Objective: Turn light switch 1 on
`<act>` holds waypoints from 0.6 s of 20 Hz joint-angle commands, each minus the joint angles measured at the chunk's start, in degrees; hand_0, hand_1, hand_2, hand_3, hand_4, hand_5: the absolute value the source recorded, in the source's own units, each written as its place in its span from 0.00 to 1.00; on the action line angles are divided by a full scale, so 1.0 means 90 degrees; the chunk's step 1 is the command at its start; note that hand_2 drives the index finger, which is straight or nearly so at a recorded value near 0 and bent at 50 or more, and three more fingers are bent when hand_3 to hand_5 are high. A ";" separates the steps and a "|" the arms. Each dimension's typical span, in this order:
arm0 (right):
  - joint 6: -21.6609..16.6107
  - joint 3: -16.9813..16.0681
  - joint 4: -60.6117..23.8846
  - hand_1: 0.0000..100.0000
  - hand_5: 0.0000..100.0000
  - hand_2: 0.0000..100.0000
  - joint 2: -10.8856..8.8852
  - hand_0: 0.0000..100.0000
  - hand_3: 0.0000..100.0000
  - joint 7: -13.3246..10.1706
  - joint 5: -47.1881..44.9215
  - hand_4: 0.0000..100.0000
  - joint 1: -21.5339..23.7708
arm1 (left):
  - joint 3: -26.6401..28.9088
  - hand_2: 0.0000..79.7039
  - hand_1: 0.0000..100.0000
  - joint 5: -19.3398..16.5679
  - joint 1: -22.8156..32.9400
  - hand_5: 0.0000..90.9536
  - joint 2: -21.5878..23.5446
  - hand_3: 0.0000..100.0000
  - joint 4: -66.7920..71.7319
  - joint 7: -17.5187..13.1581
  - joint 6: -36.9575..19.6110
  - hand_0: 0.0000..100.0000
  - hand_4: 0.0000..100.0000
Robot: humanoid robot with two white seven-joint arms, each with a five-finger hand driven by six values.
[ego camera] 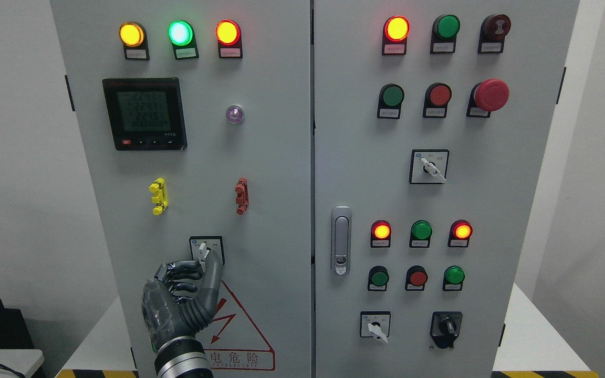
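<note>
The rotary selector switch [206, 250] sits low on the left cabinet door, on a white plate with a black frame. Its white lever [203, 251] points almost straight up. My left hand [204, 265] comes up from the bottom edge, dark grey with jointed fingers. Curled fingers [184, 273] press in from the lever's left, and a long finger [212, 281] rises along its right, so the hand is shut on the lever's lower end. The switch's base is hidden behind the fingers. My right arm does not show.
The left door carries a digital meter [144, 114], three lit lamps [180, 33], a yellow clip [158, 196], a red clip [241, 196] and a warning triangle [239, 336]. The right door has a latch handle [340, 240], push buttons, a red emergency button [490, 95] and more selector switches [429, 166].
</note>
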 commanded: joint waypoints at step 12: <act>-0.0001 0.0000 0.0000 0.39 0.00 0.00 0.0000 0.12 0.00 0.0000 -0.0108 0.00 -0.0003 | 0.0001 0.68 0.49 0.0000 -0.0098 0.78 -0.0001 0.69 0.0009 -0.0003 0.0206 0.18 0.74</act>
